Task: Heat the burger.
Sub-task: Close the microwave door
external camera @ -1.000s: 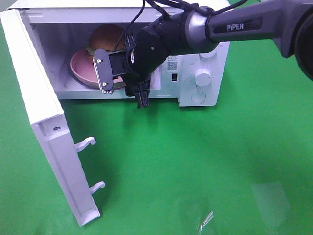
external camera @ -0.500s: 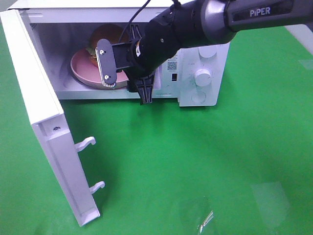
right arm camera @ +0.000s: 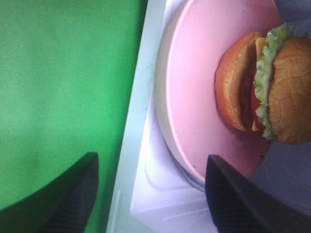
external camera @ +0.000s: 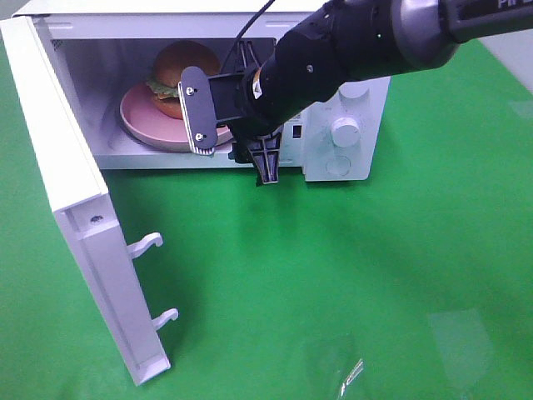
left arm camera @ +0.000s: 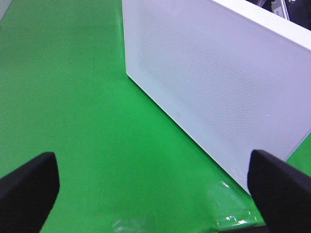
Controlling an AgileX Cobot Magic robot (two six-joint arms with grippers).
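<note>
A white microwave stands on a green desk with its door swung fully open on the left side of the high view, two latch hooks jutting from the door's edge. Inside the cavity a round pink plate lies on the floor, and the burger sits upright on it, toward the back, its golden bun on top and green lettuce showing at the side. The right arm reaches in from the upper right and holds its end effector just outside the cavity mouth, in front of the plate's near rim. Its jaws stand partly apart and grip nothing. The right wrist view looks between the two dark fingers at the plate and the burger, with lettuce, cheese and a red layer visible between the buns. A round knob marks the control panel to the right of the cavity. The left end effector shows only in its own wrist view: its jaws are spread wide and empty above the desk, facing the door's dotted white outer face.
</note>
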